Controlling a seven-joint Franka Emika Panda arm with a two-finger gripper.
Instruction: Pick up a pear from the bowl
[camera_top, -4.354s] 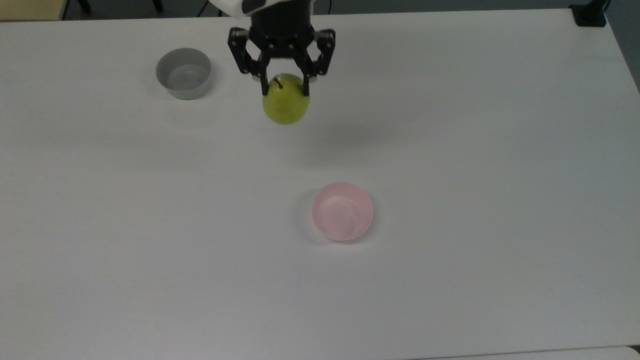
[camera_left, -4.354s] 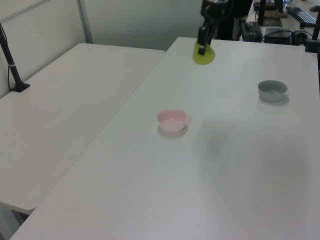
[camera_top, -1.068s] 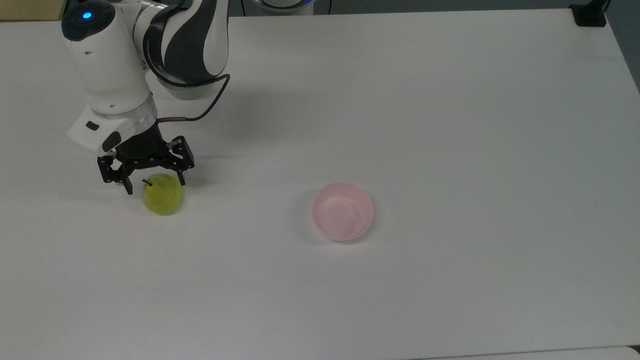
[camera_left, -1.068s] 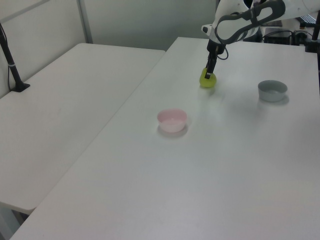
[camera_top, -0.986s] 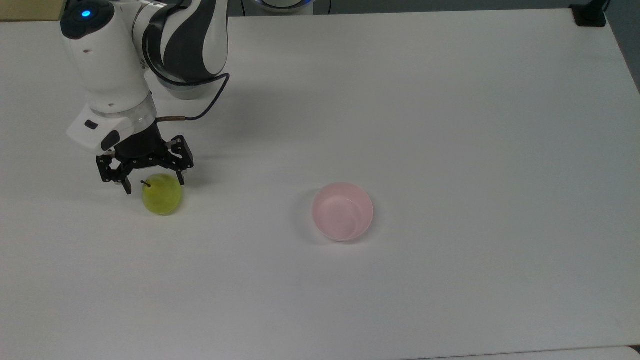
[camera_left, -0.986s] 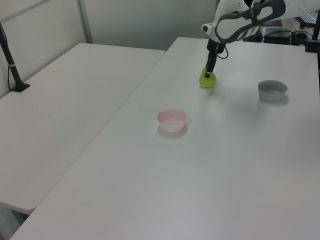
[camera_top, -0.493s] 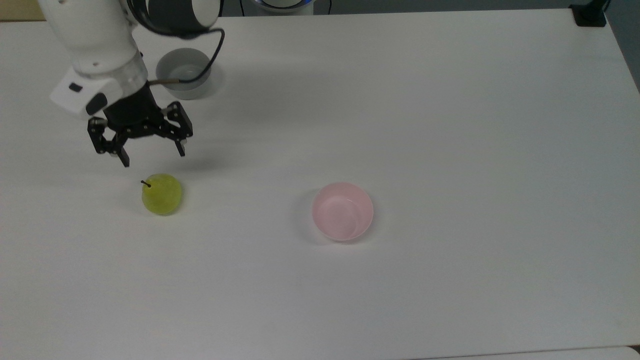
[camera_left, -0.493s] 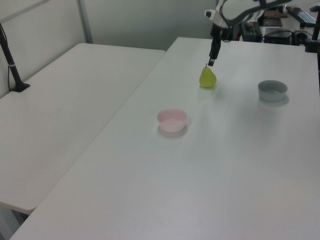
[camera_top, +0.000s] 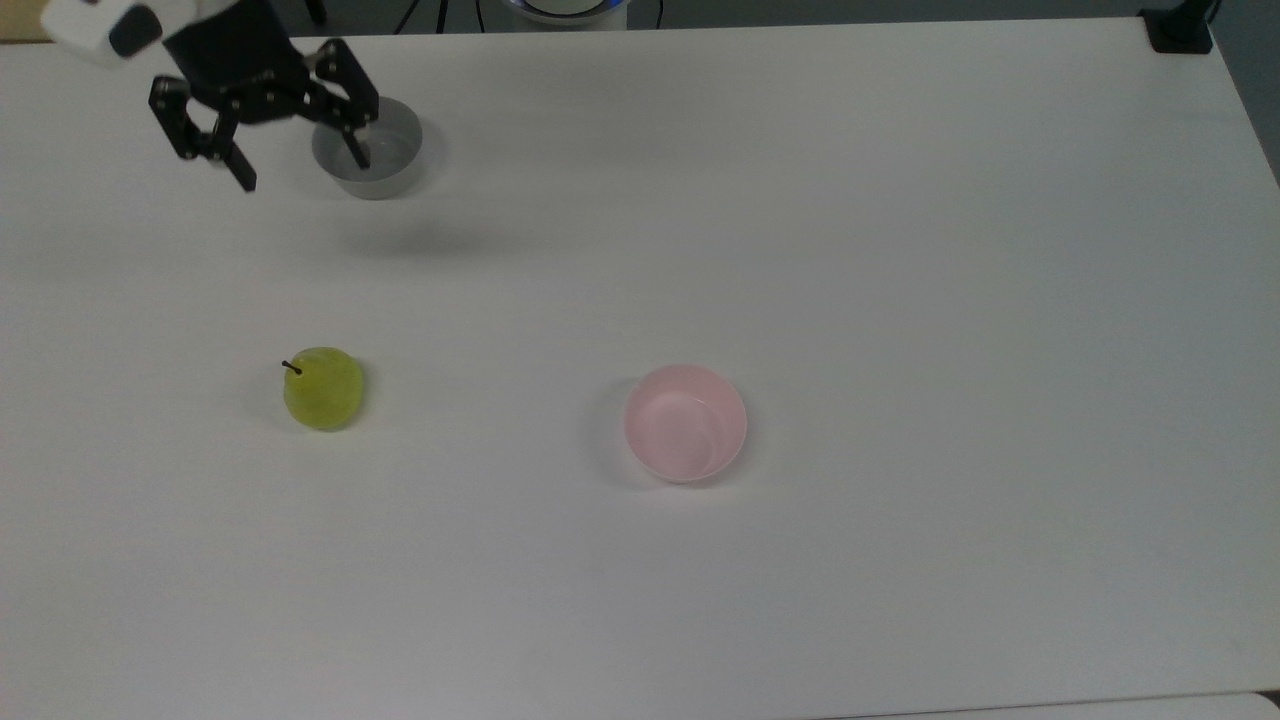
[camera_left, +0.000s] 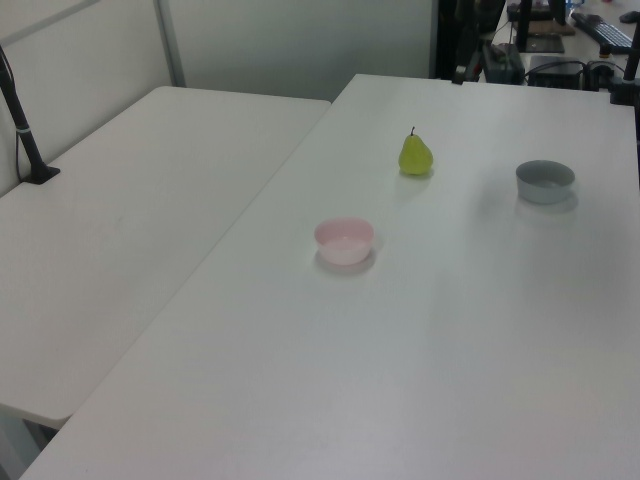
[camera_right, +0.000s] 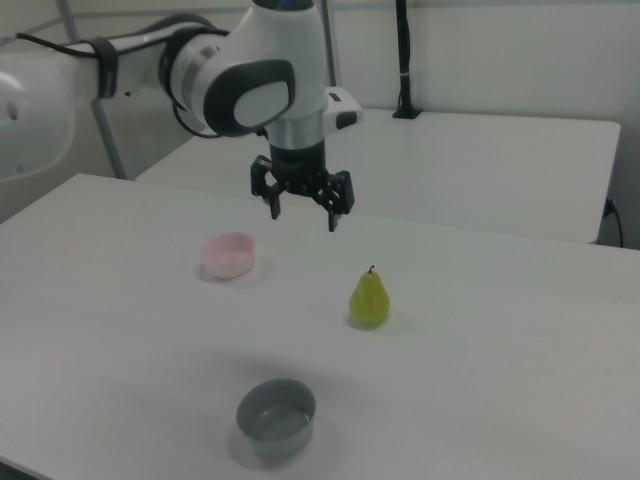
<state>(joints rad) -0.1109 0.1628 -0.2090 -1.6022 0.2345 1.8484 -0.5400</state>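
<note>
The pear stood upright on the table, out of the pink bowl and well below the gripper, whose fingers hung apart and empty. The removal looked done; nothing obvious remained.

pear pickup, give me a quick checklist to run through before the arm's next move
1. Pear out of the pink bowl: ok, it stands upright on the white table, well to the top view's left of the bowl.
2. Pink bowl empty: ok, plain inside.
3. Hand free: ok, open and holding nothing.
4. Hand clear of the pear: ok, raised above the table and apart from it in the right view.
5. Grey bowl undisturbed: ok, upright and apart from the pear.
6. Pear steady, not rocking: cannot tell from single pictures.
</note>
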